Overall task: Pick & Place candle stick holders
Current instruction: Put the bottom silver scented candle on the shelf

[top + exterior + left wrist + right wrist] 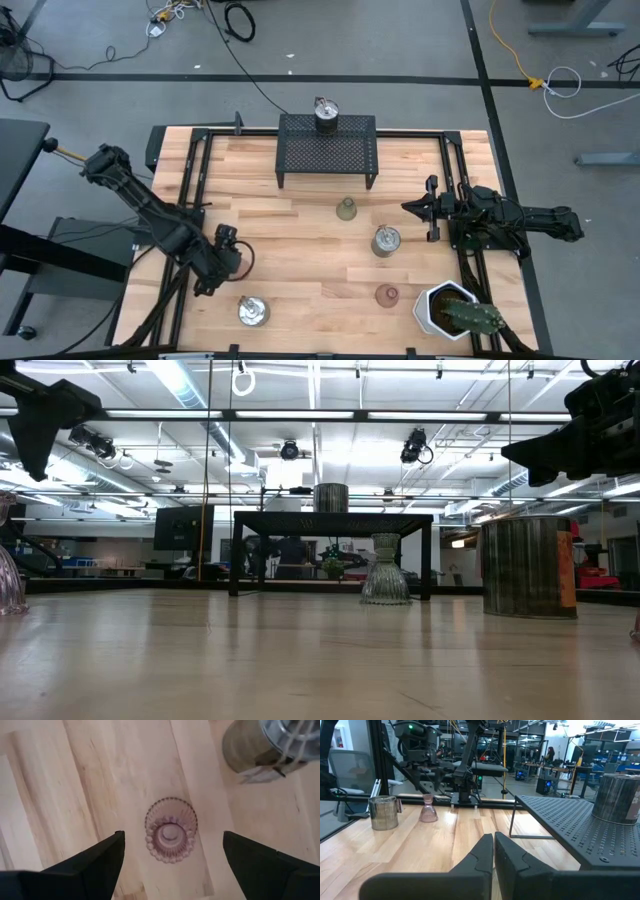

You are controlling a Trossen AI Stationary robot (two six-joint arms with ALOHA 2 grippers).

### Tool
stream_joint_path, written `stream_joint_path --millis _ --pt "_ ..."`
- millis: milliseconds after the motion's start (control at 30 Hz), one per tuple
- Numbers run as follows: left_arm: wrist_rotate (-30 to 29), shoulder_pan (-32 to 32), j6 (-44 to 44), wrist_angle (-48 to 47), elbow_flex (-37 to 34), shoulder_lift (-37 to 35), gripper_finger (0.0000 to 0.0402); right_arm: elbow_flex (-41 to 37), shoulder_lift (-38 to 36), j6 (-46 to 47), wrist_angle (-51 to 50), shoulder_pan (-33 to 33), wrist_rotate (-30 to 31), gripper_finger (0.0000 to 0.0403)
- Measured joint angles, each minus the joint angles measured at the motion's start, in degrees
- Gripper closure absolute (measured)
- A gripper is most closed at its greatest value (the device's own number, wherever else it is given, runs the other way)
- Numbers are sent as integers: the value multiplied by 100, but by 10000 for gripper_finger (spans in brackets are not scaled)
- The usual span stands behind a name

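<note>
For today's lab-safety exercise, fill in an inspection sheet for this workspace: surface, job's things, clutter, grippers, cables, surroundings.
Surface: wooden table, bare between items.
Job's things: pink glass holder below left gripper; second pink holder; olive holder; silvery holders at, and on the mesh rack.
Clutter: cactus pot; black mesh rack.
Grippers: left gripper open over pink holder; right gripper shut, empty.
Cables: on the floor.
Surroundings: person far off.

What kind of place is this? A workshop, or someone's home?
Most likely a robotics lab or workshop, not a home: two robot arms mounted at a wooden table, cables trailing over a grey floor, and an open hall with ceiling lights and desks behind.
</note>
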Motion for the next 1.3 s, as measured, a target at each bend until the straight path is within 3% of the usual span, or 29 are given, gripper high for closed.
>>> stream_joint_path --millis 800,1100,1300 --pt "130 128 -379 -55 -2 0 62 1 0 0 1 0 1 382" --pt "584 303 -697 376 -434 0 62 2 0 -1 2 -2 0 382" --pt "530 308 -710 414 -463 0 62 0 0 -1 0 -1 0 382"
